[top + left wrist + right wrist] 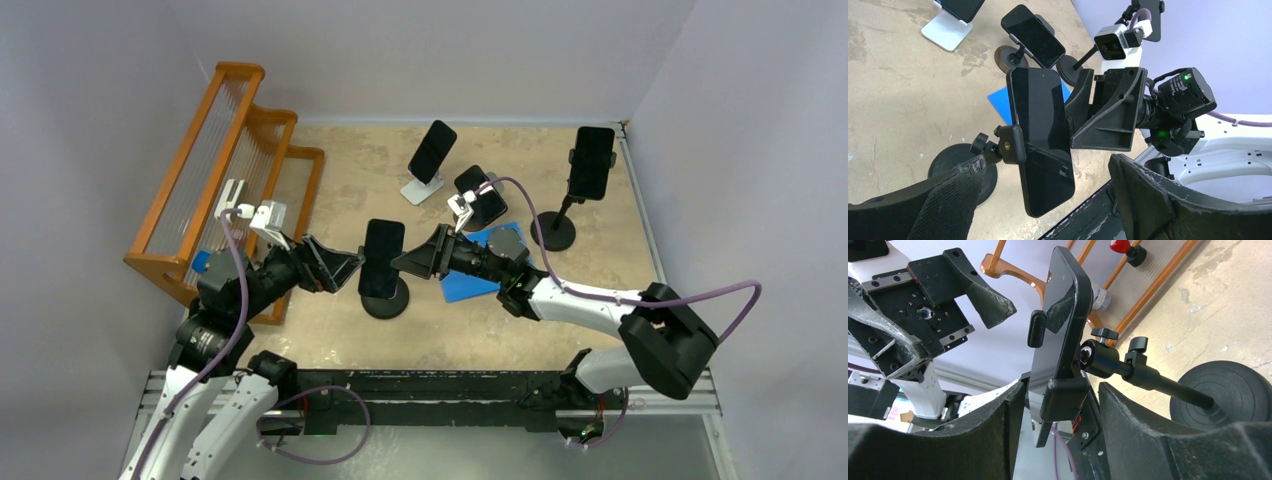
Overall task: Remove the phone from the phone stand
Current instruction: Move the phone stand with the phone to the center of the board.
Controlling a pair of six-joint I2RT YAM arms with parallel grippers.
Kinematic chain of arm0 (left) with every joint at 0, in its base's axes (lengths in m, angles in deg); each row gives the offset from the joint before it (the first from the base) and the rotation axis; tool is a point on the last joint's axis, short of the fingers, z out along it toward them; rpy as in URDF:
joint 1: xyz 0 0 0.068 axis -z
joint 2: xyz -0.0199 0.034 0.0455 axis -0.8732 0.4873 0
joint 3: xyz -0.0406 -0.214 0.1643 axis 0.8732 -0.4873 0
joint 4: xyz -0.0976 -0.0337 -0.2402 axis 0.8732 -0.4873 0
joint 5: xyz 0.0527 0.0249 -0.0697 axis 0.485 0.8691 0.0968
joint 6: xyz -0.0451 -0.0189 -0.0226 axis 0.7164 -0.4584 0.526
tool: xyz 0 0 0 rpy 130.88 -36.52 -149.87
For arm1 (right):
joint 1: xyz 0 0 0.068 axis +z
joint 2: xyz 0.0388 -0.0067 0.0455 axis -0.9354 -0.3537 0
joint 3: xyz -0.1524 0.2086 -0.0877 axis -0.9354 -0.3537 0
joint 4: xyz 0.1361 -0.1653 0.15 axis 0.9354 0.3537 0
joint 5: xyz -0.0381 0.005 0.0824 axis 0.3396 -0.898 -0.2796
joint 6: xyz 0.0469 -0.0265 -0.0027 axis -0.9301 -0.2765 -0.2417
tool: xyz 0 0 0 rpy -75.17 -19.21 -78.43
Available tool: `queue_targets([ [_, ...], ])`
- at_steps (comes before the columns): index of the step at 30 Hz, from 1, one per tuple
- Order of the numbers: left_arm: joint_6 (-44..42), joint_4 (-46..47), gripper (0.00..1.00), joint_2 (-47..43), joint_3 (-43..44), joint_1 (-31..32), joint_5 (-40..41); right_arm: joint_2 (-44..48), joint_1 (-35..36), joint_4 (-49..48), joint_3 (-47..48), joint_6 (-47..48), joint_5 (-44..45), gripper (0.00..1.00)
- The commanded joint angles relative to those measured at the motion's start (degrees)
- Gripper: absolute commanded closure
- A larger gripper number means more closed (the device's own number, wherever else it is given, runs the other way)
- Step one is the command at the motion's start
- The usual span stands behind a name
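Note:
A black phone (381, 258) is held in the clamp of a black stand with a round base (386, 298) at the table's middle. My left gripper (345, 268) is open just left of the phone. In the left wrist view the phone's lower end (1040, 135) shows between my spread fingers (948, 200), the clamp (1012, 144) on its left edge. My right gripper (412, 262) is open at the phone's right edge. In the right wrist view its fingers (1148, 435) straddle the phone (1060, 335) and the lower clamp (1063, 400), with a gap on the left side.
Three more phones on stands stand behind: one on a white stand (432, 150), one in the middle (480, 195), one on a tall black stand (591, 162). A blue sheet (470, 282) lies under my right arm. An orange rack (225, 180) fills the left side.

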Motion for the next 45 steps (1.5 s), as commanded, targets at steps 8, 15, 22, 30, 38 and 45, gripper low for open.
queue_targets([
  [8, 1.37, 0.18, 0.09, -1.37, -1.67, -0.27, -1.57, -1.49, 0.41, -7.87, 2.24, -1.86, -3.04, 0.54],
  [15, 1.84, 0.29, 0.09, -1.88, -3.04, -0.27, -1.85, -1.94, 0.41, -8.9, 2.27, -2.08, -3.29, 0.67],
  [22, 1.81, 0.3, 0.09, -1.93, -3.06, -0.27, -2.17, 1.95, 0.35, -1.96, 2.33, 1.38, -2.74, 0.8],
  [30, 2.7, 5.88, 0.12, -0.55, -5.41, -0.27, -6.62, 9.8, -2.23, 7.26, 0.38, 5.01, -1.01, 0.86],
  [38, 4.72, 15.65, 0.14, 3.8, -8.53, -0.27, -15.42, 15.97, -6.21, 14.24, -0.18, 7.18, -3.27, 0.9],
  [45, 5.37, 25.08, 0.18, 8.3, -12.19, -0.27, -23.57, 18.57, -9.86, 18.09, -1.56, 9.42, -6.88, 0.89],
])
